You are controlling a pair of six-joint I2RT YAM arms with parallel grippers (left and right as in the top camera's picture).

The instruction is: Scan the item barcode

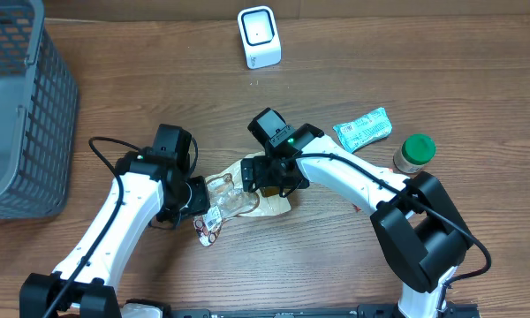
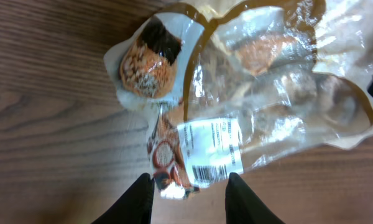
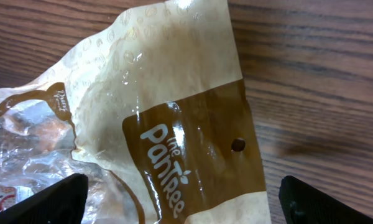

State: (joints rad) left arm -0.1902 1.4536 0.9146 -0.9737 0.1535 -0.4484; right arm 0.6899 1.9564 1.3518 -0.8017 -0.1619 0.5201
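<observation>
snack bag (image 1: 238,199) lies flat on the surface (image 1: 406,53); left gripper (image 2: 189,182) slightly parted at its barcode (image 2: 211,172) end, right gripper (image 3: 183,186) spread wide above.

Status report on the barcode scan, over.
Left gripper open, above snack bag's barcode end. Right gripper open above bag. Nothing lying between bag and scanner.

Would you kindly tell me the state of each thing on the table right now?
Bag: lying flat, barcode facing up.
Left gripper: open, fingers above the bag's edge.
Right gripper: wide open over the bag.
Scanner: standing upright.
Packet: lying flat.
Jar: upright, lid on.
Basket: upright, open side up.
</observation>
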